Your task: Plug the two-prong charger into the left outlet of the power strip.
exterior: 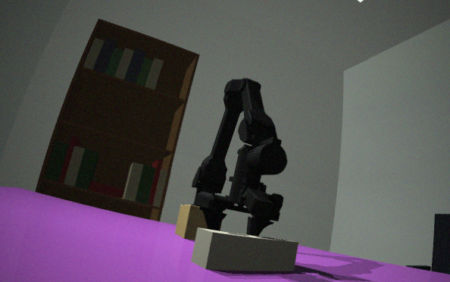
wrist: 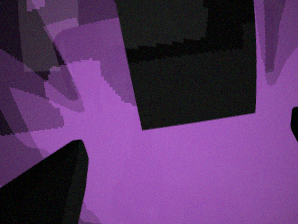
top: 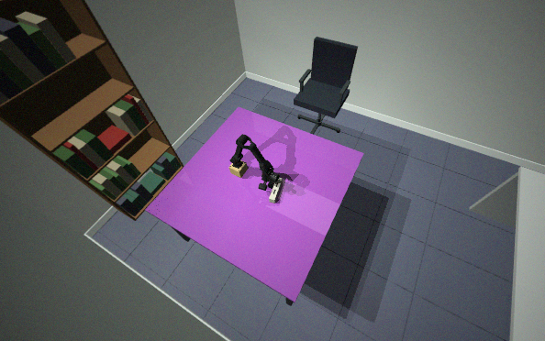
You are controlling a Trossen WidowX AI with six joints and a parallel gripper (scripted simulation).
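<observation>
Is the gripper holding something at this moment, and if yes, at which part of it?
Nothing is held. The gripper is wide open, its fingers hanging just behind the pale power strip on the purple table.

A table top (top: pixel 239 238) of smooth purple, faintly glossy, with a pale sheen running across it toward its right edge. On it, a matt off-white power strip (exterior: pixel 242 255) that looks like plain plastic. The arm (exterior: pixel 242 125) is matt black, without shine. Its base block (exterior: pixel 188 220) is tan and looks like wood. A brown wooden bookshelf (exterior: pixel 182 98) stands behind. The floor (top: pixel 440 257) is dull grey tile.
</observation>
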